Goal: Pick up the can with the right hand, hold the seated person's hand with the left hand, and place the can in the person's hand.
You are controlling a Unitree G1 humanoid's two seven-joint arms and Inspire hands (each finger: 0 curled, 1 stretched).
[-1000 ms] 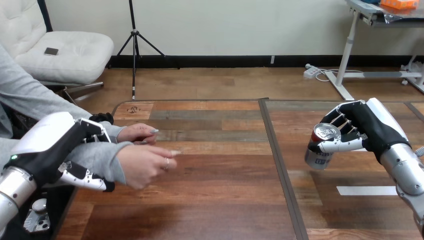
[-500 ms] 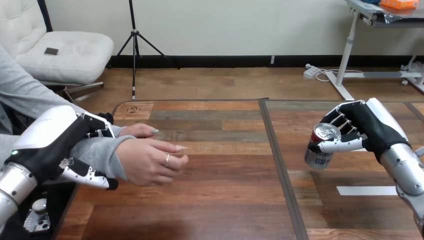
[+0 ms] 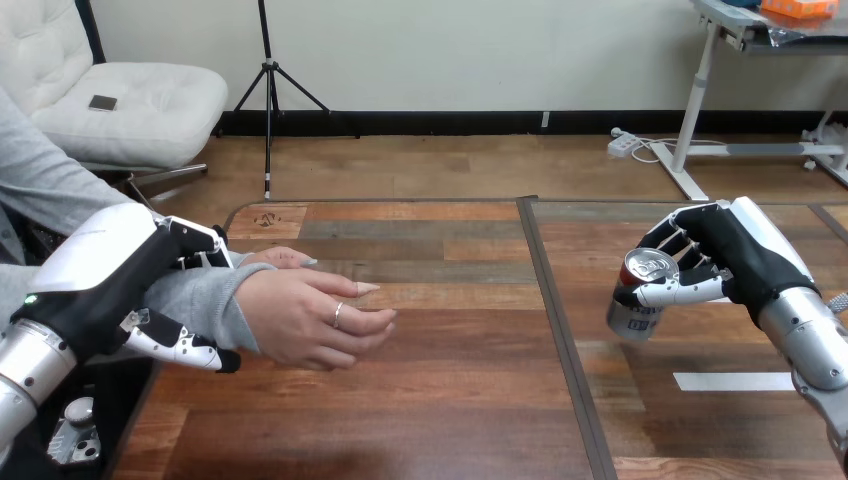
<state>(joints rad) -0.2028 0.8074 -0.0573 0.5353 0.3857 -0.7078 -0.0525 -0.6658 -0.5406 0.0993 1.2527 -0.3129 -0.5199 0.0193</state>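
silver metal can [image 3: 634,308] gripped tilted in right hand [image 3: 742,256]; left hand [image 3: 98,285] clasped round person's grey-sleeved wrist [image 3: 200,297]; bare wooden table [image 3: 470,390] between.

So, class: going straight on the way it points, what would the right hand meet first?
Probably the person's hands: the right hand, holding the can, points left across the table, with bare wood between; depth is unclear.

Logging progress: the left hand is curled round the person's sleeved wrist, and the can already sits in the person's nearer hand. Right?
Not quite. The head view shows the can in the right hand's curled fingers at the table's right, well apart from the person's nearer hand, which is empty. The left hand is round the sleeved wrist, as you said.
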